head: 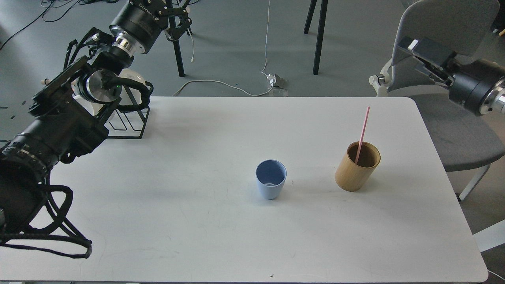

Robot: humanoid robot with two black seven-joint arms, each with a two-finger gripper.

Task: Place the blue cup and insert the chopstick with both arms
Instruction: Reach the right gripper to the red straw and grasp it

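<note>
The blue cup (pixel 270 179) stands upright, mouth open for insertion. The chopstick (pixel 362 134) leans in the bamboo holder (pixel 357 167) at its 12 o'clock. Neither gripper's jaw state can be told.

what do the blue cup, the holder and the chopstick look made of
Blue cup: likely matte plastic or coated ceramic; even pale colour, no shine. Holder: looks like bamboo or wood; tan, faint grain, darker inside. Chopstick: probably plastic; uniform pink, too thin to tell more.
</note>
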